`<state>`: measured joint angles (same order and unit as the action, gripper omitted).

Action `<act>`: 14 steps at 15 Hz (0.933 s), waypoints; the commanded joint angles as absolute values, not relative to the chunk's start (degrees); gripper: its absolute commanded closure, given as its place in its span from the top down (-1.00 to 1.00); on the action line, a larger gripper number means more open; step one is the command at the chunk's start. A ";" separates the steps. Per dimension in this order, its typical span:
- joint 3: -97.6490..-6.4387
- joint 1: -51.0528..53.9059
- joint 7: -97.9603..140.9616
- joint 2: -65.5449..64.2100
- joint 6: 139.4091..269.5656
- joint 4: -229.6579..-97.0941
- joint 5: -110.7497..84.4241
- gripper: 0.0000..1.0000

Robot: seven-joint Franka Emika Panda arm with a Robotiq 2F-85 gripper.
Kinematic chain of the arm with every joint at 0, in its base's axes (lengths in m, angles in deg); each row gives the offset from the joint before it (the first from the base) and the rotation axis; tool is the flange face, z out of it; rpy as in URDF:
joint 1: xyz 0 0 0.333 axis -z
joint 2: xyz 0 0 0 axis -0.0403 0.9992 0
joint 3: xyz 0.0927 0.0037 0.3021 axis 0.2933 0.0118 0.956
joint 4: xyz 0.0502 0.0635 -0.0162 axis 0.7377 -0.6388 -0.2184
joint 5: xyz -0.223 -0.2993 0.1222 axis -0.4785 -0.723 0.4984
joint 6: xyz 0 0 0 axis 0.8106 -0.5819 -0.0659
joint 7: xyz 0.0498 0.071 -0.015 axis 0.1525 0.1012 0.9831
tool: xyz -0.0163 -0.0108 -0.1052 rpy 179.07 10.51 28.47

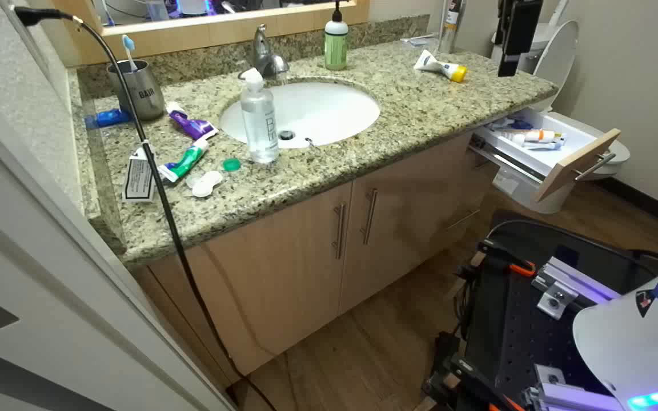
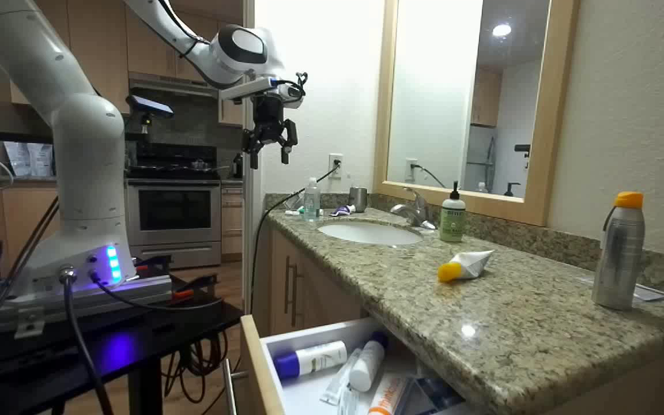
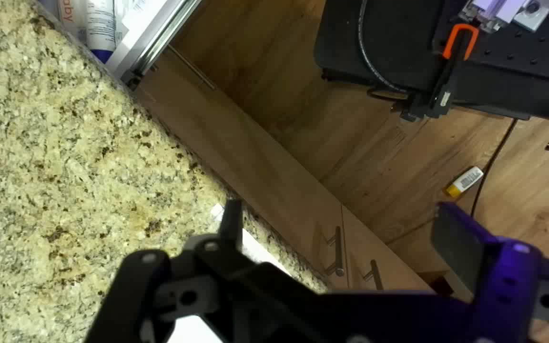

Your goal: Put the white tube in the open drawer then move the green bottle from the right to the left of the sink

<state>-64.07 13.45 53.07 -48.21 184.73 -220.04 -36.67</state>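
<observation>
The green bottle (image 1: 336, 50) stands upright on the counter (image 1: 406, 108) just beside the sink (image 1: 337, 111), at its back right near the faucet (image 1: 272, 63), and farther out on the sink's right lie the yellow-capped white tube (image 2: 473, 266) on the counter and, past it, a slim white tube (image 2: 341, 378) in the open drawer (image 1: 564, 176) (which of these two the task means, I cannot tell). Higher than the sink hangs the gripper (image 2: 270, 161), its fingers spread wide apart, while left of the sink stand a clear bottle (image 1: 259, 123) and a steel cup (image 1: 145, 94).
</observation>
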 commanded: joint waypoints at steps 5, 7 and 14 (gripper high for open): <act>-67.49 13.52 49.56 -36.83 183.10 -206.34 -26.79 1.00; -70.31 13.39 49.31 -32.86 183.34 -199.66 -21.98 1.00; -76.52 19.32 52.69 -12.74 190.93 -179.16 -4.44 1.00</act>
<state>-75.19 16.12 48.68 -22.95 190.08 -187.76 -10.98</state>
